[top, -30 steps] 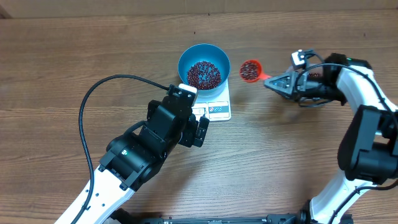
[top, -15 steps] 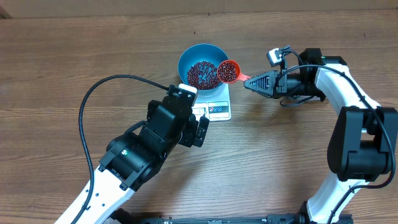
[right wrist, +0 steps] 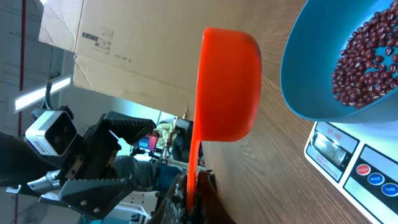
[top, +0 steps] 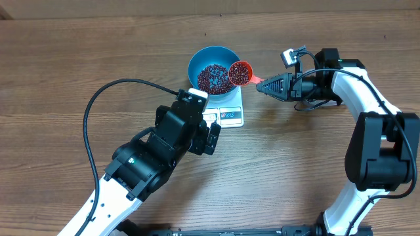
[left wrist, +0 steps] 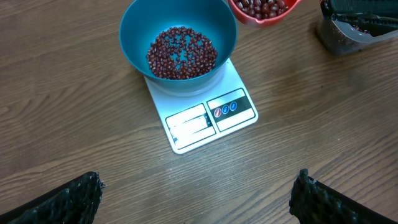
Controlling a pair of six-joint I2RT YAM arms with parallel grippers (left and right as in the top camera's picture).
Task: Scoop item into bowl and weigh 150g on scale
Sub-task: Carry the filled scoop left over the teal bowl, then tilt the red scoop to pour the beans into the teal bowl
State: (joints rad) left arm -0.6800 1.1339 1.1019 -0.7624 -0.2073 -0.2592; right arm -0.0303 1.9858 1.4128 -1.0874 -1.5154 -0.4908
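The blue bowl (top: 213, 56) stands on the white scale (top: 231, 117) and holds a layer of dark red beans (top: 214, 78). My right gripper (top: 269, 86) is shut on the handle of a red scoop (top: 240, 73). The scoop is full of beans and hangs level at the bowl's right rim. In the right wrist view the scoop (right wrist: 227, 87) shows from below beside the bowl (right wrist: 311, 93). My left gripper (left wrist: 196, 196) is open and holds nothing. It hovers over bare table in front of the scale (left wrist: 208, 118), and the bowl (left wrist: 134, 37) lies beyond.
A black cable (top: 92, 131) loops over the table on the left. My left arm (top: 151, 164) covers the table's front middle. A cardboard box (right wrist: 124, 50) stands past the table's edge in the right wrist view.
The right gripper has carried the filled scoop left, from open table to the bowl's right rim. The left arm has stayed still.
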